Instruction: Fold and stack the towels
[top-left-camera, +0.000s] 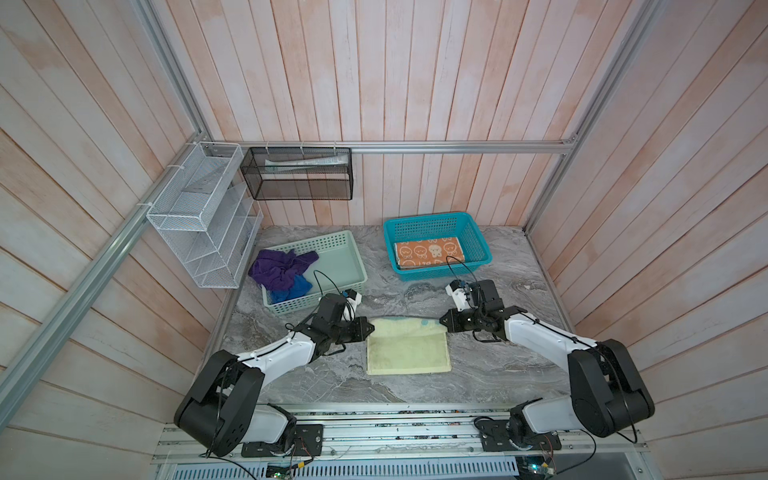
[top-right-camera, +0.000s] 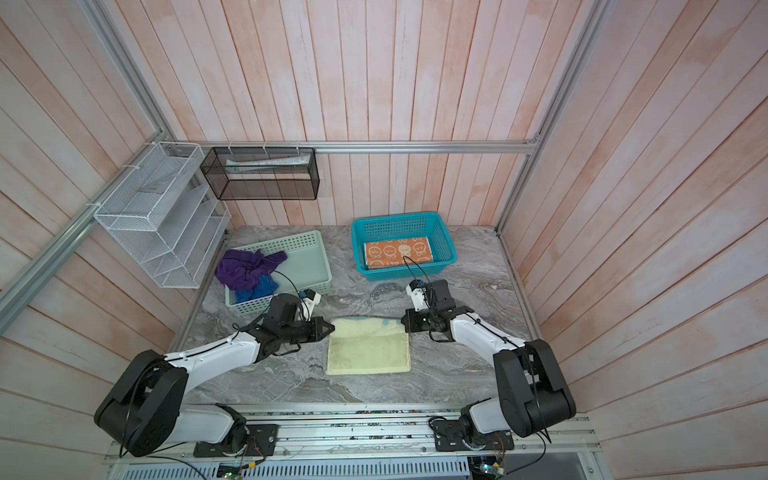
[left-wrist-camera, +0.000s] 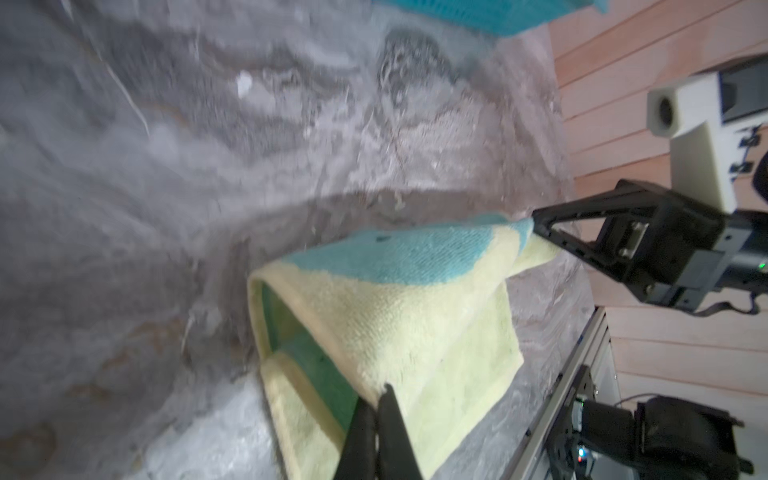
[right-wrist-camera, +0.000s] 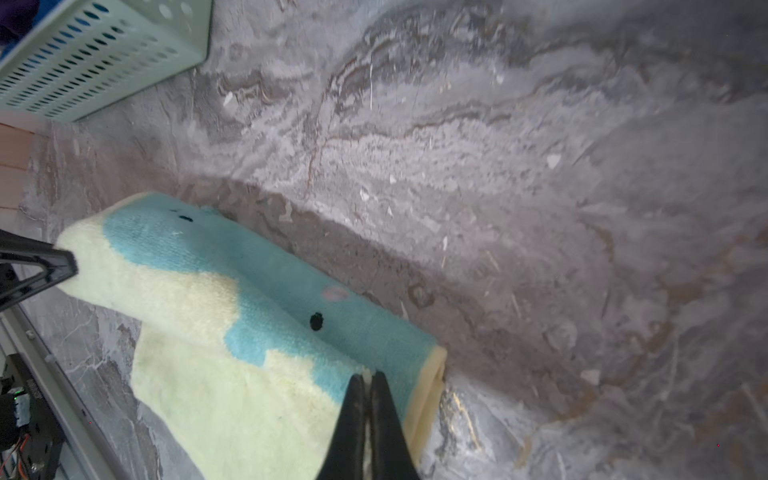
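Space lies open on the grey marble table (top-left-camera: 498, 361) to both sides of the teal-and-yellow towel (top-left-camera: 407, 349) and along its near edge, where bare surface runs to the metal rail (top-left-camera: 395, 409) at the front; both baskets stand well apart from it toward the back wall. The towel sits mid-table, its near half flat and its far part raised off the surface and arched over, so a hollow fold shows in the left wrist view. The left gripper (top-left-camera: 371, 328) pinches the far left corner, jaws closed on the cloth, and the right gripper (top-left-camera: 443, 324) pinches the far right corner the same way; in each wrist view the black fingertips meet on the terry with hardly a gap. The orange towel (top-left-camera: 430, 253) lies folded flat inside the teal basket (top-left-camera: 428, 218). The purple towel (top-left-camera: 278, 268) is bunched in the mint-green basket (top-left-camera: 360, 259), spilling over its left rim, with the blue towel (top-left-camera: 291, 289) mostly buried beneath it. The figure on the held towel shows only in part: teal patches, black dots and a pink spot, the rest turned under. The left wrist view is blurred over the marble, and each wrist view cuts its own gripper off at the frame edge.
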